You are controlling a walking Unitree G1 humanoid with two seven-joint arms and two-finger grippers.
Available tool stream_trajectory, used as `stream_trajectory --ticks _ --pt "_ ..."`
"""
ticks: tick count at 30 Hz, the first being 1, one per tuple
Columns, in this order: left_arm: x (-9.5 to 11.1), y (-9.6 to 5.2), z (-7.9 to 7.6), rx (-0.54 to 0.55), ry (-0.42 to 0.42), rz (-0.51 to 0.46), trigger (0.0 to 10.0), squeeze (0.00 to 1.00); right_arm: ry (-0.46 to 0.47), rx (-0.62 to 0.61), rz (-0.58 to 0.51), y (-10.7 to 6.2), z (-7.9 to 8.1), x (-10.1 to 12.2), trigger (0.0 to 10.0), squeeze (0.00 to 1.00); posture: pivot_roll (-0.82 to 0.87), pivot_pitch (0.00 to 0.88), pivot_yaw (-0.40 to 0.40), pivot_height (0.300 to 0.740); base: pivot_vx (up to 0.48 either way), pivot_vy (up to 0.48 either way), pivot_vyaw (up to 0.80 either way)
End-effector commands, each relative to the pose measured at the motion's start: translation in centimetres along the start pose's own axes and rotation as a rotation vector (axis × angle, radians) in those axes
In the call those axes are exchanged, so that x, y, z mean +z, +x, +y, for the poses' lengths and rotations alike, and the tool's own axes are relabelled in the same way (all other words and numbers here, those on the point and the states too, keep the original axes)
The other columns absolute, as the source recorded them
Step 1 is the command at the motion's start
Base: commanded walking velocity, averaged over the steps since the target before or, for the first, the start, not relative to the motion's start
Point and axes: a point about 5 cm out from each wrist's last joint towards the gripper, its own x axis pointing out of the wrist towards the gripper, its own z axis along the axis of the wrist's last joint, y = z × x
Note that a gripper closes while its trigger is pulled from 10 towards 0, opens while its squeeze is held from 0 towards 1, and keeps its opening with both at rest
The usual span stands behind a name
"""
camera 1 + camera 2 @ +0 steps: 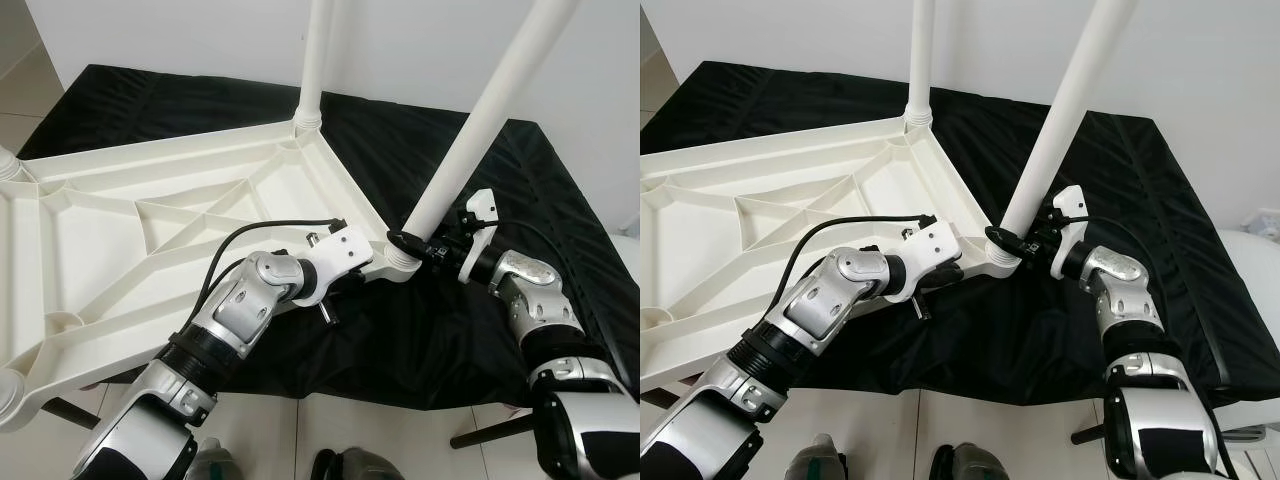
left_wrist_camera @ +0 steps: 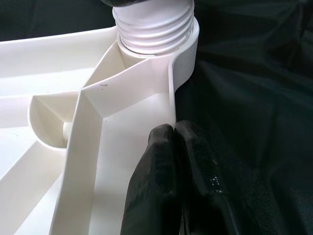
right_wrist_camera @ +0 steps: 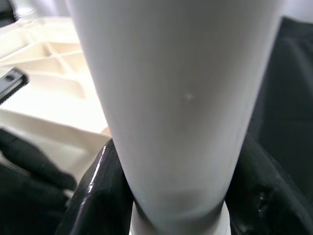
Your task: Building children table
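Note:
A white ribbed table top (image 1: 150,230) lies upside down on a black cloth. One white leg (image 1: 318,60) stands upright in the far corner socket. A second leg (image 1: 480,120) leans in the threaded socket (image 2: 154,24) of the near right corner. My right gripper (image 1: 412,243) is shut around this leg just above the socket, with a black finger (image 3: 98,196) on each side of the tube (image 3: 186,98). My left gripper (image 2: 174,129) is shut on the table top's rim (image 2: 171,88) just beside that corner, one finger inside the wall and one outside.
The black cloth (image 1: 540,180) covers a low platform against a white wall. Leg sockets (image 1: 8,165) sit at the table top's left corners, the nearer one (image 1: 10,390) overhanging the platform's front edge. Tiled floor and a dark bar (image 1: 490,430) lie below.

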Motion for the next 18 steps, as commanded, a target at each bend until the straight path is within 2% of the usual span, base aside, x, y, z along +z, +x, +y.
stream_trajectory --ticks 1,2,4,6,7,9,11,12,15,16,18 --pt "0.6 0.2 -0.6 -0.032 0.008 -0.019 10.0 0.00 0.024 -0.037 -0.036 0.2 0.0 0.3 10.0 0.00 0.05 0.036 -0.100 0.740 0.000 0.000 0.00" --pt "0.6 0.2 -0.6 -0.032 0.008 -0.019 10.0 0.00 0.024 -0.037 -0.036 0.2 0.0 0.3 10.0 0.00 0.05 0.036 -0.100 0.740 0.000 0.000 0.00" --pt "0.5 0.2 -0.7 -0.035 0.005 -0.019 10.0 0.00 0.033 -0.122 -0.092 1.4 1.1 1.0 10.0 0.00 0.05 0.039 -0.101 0.740 0.000 0.000 0.00" --pt "0.5 0.2 -0.7 -0.035 0.005 -0.019 10.0 0.00 0.033 -0.122 -0.092 1.4 1.1 1.0 10.0 0.00 0.05 0.039 -0.101 0.740 0.000 0.000 0.00" --pt "0.5 0.2 -0.8 -0.036 0.003 -0.019 10.0 0.00 0.042 -0.170 -0.109 1.9 1.8 1.2 10.0 0.00 0.05 0.039 -0.102 0.740 0.000 0.000 0.00" --pt "0.5 0.2 -0.8 -0.036 0.003 -0.019 10.0 0.00 0.042 -0.170 -0.109 1.9 1.8 1.2 10.0 0.00 0.05 0.039 -0.102 0.740 0.000 0.000 0.00" --pt "0.5 0.2 -0.8 -0.036 0.003 -0.019 10.0 0.00 0.043 -0.196 -0.120 2.3 2.4 1.4 10.0 0.00 0.05 0.041 -0.103 0.740 0.000 0.000 0.00" --pt "0.5 0.3 -0.8 -0.037 0.001 -0.020 10.0 0.00 0.039 -0.221 -0.130 2.7 3.3 1.4 10.0 0.00 0.04 0.044 -0.101 0.740 0.000 0.000 0.00" --pt "0.5 0.3 -0.8 -0.037 0.001 -0.020 10.0 0.00 0.039 -0.221 -0.130 2.7 3.3 1.4 10.0 0.00 0.04 0.044 -0.101 0.740 0.000 0.000 0.00" --pt "0.5 0.3 -0.9 -0.039 0.000 -0.020 10.0 0.00 0.048 -0.257 -0.144 3.1 4.2 1.5 10.0 0.00 0.04 0.045 -0.101 0.740 0.000 0.000 0.00" --pt "0.5 0.3 -0.9 -0.039 0.000 -0.020 10.0 0.00 0.048 -0.257 -0.144 3.1 4.2 1.5 10.0 0.00 0.04 0.045 -0.101 0.740 0.000 0.000 0.00"
